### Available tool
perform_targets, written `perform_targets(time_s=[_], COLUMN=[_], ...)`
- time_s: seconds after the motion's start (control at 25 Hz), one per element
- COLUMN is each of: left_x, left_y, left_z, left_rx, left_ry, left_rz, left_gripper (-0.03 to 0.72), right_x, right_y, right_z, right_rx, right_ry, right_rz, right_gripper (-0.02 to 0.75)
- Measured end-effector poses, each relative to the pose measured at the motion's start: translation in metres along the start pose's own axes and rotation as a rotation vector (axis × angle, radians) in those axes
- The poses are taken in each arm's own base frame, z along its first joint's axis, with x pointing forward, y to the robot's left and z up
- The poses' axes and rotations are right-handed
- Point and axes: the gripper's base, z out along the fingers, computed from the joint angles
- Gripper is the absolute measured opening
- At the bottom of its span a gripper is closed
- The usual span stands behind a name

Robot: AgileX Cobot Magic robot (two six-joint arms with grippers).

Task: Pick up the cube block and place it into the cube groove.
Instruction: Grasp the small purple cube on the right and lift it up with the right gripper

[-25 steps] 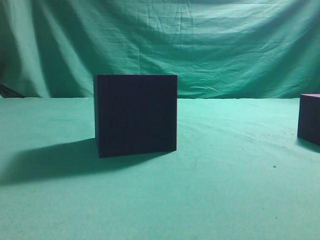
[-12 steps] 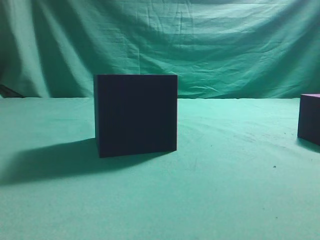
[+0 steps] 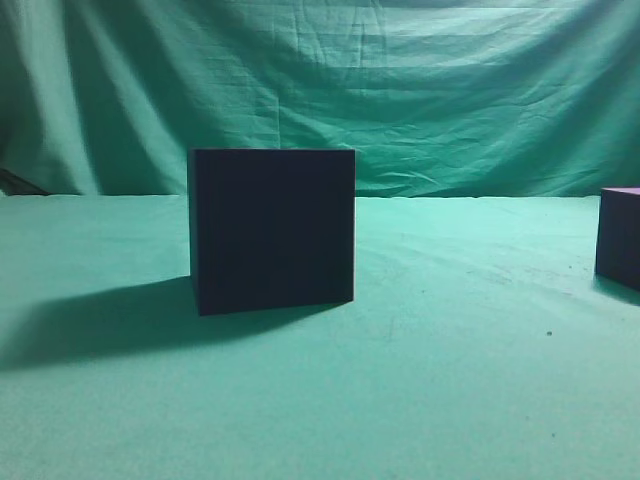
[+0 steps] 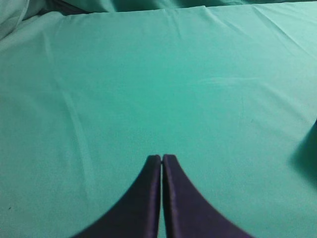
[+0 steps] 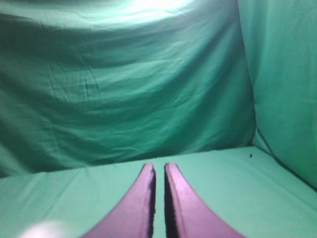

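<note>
A: What fills most of the exterior view?
B: A green backdrop cloth (image 3: 420,90) hanging across the top half, and below it the worktop (image 3: 450,400) under the same green fabric.

A: And the objects?
B: The cube groove (image 3: 272,230) stands left of centre, a big dark box resting flat on the worktop, its shadow running to the left. The cube block (image 3: 620,236) sits at the right edge of the frame, cut off by it, well apart from the groove.

A: The arms?
B: Neither appears in the exterior view. In the left wrist view the left gripper (image 4: 162,157) has its tips pressed together over bare cloth, holding nothing. The right gripper (image 5: 158,166), at the bottom of its wrist view, shows only a thin slit between its tips, also holding nothing.
</note>
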Motion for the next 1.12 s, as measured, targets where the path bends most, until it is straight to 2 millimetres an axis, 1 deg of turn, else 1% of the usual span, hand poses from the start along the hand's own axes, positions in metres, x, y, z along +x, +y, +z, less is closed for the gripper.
perform_targets(time_s=[0.04,0.12,0.28,0.4,0.48,0.52,0.6,0.68,0.8,0.84,0.92,1.0,1.12], left_x=[0.0,0.0,0.0,0.0,0.0,0.0,0.0,0.0,0.0,0.0,0.0,0.0,0.0], left_y=[0.0,0.0,0.0,0.0,0.0,0.0,0.0,0.0,0.0,0.0,0.0,0.0,0.0], left_z=[0.0,0.0,0.0,0.0,0.0,0.0,0.0,0.0,0.0,0.0,0.0,0.0,0.0], left_rx=[0.0,0.0,0.0,0.0,0.0,0.0,0.0,0.0,0.0,0.0,0.0,0.0,0.0], left_ry=[0.0,0.0,0.0,0.0,0.0,0.0,0.0,0.0,0.0,0.0,0.0,0.0,0.0], left_rz=[0.0,0.0,0.0,0.0,0.0,0.0,0.0,0.0,0.0,0.0,0.0,0.0,0.0], left_gripper=[0.0,0.0,0.0,0.0,0.0,0.0,0.0,0.0,0.0,0.0,0.0,0.0,0.0], right_x=[-0.003,-0.016,-0.035,-0.039,-0.037,-0.039,-0.041,-0.046,-0.044,-0.041,-0.036,-0.032,-0.023], right_y=[0.001,0.004,0.01,0.014,0.015,0.017,0.021,0.032,0.051,0.058,0.066,0.071,0.072], right_z=[0.003,0.011,0.037,0.059,0.07,0.076,0.088,0.101,0.121,0.127,0.141,0.154,0.172], right_rx=[0.001,0.001,0.005,0.01,0.012,0.004,-0.05,-0.144,-0.271,-0.294,-0.272,-0.204,-0.13], right_ry=[0.032,0.114,0.349,0.506,0.594,0.635,0.735,0.843,1.022,1.084,1.189,1.275,1.356], right_rz=[0.001,0.001,0.042,0.116,0.141,0.128,0.041,-0.041,-0.133,-0.16,-0.201,-0.23,-0.255], right_gripper=[0.0,0.0,0.0,0.0,0.0,0.0,0.0,0.0,0.0,0.0,0.0,0.0,0.0])
